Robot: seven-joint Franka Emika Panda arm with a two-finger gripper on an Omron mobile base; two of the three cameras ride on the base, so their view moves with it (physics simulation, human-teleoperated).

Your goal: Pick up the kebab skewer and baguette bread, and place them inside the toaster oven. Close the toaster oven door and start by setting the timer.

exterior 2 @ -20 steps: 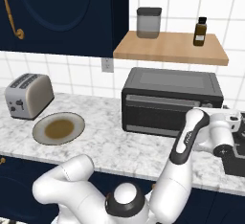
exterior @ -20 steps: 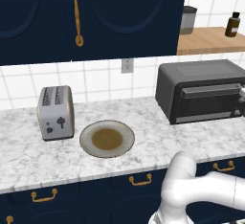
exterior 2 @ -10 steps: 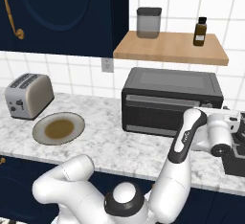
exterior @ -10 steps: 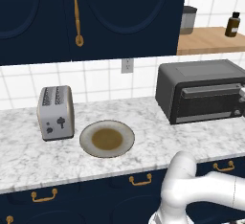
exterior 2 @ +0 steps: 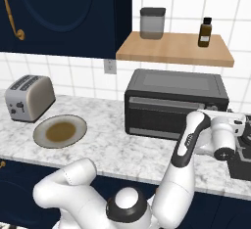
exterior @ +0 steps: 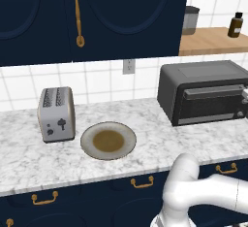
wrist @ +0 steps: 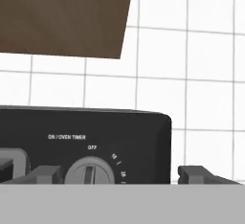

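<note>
Open gripper (wrist: 117, 173) in front of the timer knob (wrist: 89, 171)

Fingertips spread wide, one on each side of the knob, not touching. Toaster oven (exterior 2: 175, 103) on the marble counter (exterior 2: 110, 147), door (exterior 2: 157, 118) closed. Empty plate (exterior: 108, 140) beside the silver toaster (exterior: 56, 113).

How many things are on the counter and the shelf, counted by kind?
Toaster oven: 1
Silver toaster: 1
Plate: 1
Grey canister: 1
Brown bottle: 1
Total: 5
</note>
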